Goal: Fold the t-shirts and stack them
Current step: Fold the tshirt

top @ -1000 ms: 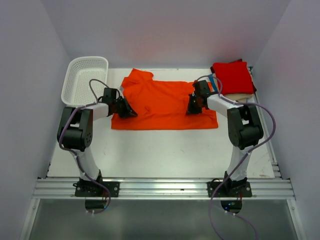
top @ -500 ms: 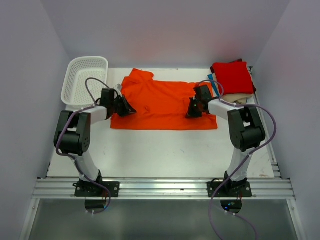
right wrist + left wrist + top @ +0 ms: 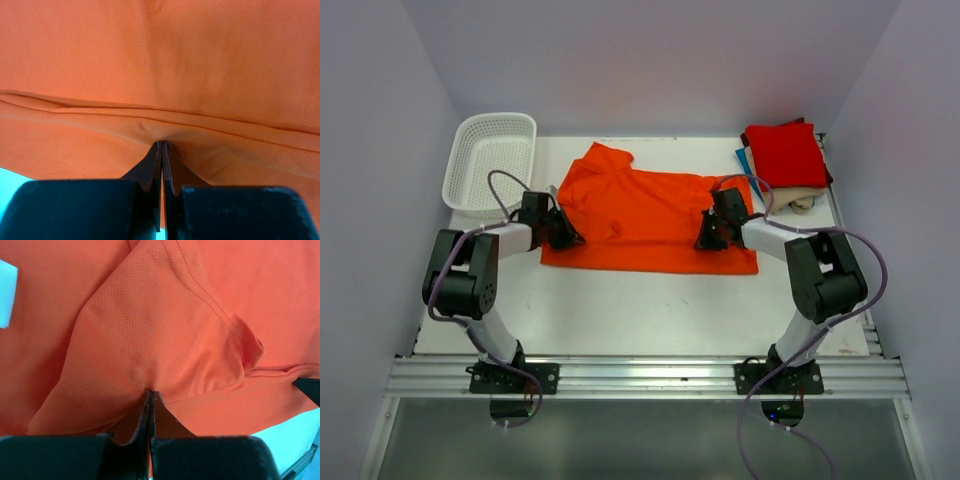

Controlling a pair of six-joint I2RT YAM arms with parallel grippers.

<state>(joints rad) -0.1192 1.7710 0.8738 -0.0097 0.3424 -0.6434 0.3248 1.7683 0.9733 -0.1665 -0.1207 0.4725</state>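
Pinching the orange t-shirt (image 3: pixel 640 215) at both ends, the two arms face each other along one line across the desk (image 3: pixel 640 310). The shirt's long axis follows that line, sleeve end to the left and hem end to the right. The left gripper (image 3: pixel 563 232) has its jaws pressed together on a raised fold of cloth by the sleeve. The right gripper (image 3: pixel 708 236) is clamped just as tightly on a ridge of fabric near the hem. The body of the shirt lies flat between them and on their far side. The red folded t-shirt (image 3: pixel 785 152) tops a stack at the far right corner, nearer the right arm, so I judge any fold should close toward that side.
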